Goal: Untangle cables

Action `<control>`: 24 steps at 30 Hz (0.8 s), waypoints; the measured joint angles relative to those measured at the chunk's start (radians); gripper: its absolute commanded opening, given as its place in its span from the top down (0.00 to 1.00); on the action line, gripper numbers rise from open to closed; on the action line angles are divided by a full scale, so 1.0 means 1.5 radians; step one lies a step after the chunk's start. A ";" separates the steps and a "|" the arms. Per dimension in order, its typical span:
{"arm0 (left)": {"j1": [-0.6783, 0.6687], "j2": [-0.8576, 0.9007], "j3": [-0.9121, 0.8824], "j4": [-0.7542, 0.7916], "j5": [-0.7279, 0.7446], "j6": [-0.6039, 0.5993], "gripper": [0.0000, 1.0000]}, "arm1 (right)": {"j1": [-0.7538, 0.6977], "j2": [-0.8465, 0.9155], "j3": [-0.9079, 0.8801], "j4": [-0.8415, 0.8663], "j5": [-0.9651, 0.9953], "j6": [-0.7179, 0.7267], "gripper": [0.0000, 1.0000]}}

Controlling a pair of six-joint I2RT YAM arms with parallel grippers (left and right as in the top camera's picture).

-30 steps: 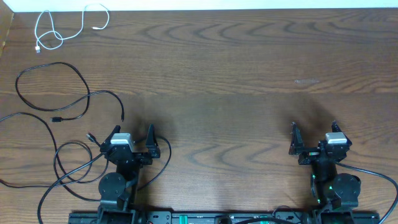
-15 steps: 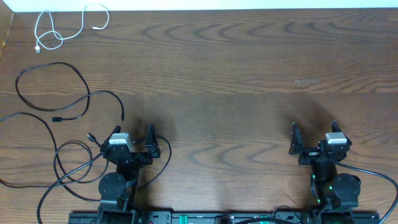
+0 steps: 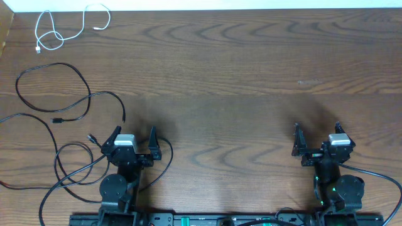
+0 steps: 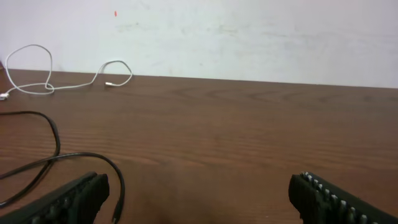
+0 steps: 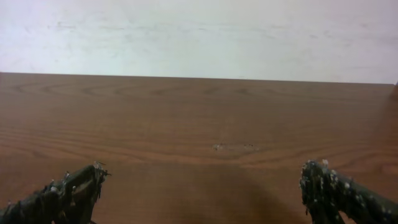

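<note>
A short white cable [image 3: 61,29] lies looped at the far left corner; it also shows in the left wrist view [image 4: 59,79]. Long black cables [image 3: 63,107] lie spread in loops over the left side of the table, one end plug near my left gripper [image 4: 118,198]. More black loops [image 3: 72,166] lie left of the left arm. My left gripper [image 3: 133,134] is open and empty, low over the table, just right of the black cables. My right gripper [image 3: 316,129] is open and empty at the near right, far from any cable.
The wooden table [image 3: 239,75] ends at a white wall [image 4: 249,37] along its far edge. Thicker black cords [image 3: 377,176] run from the arm bases at the near edge. A small pale scuff [image 5: 233,147] marks the wood ahead of the right gripper.
The left gripper has hardly moved. The cables and the right arm have not moved.
</note>
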 measured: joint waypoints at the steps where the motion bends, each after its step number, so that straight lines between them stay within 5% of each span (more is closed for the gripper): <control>1: 0.000 0.000 0.000 0.000 0.000 0.004 0.02 | 0.000 0.000 0.000 0.000 0.000 0.000 0.01; 24: 0.000 0.000 0.000 0.000 0.000 0.007 0.02 | 0.000 0.000 0.000 0.000 0.000 0.000 0.01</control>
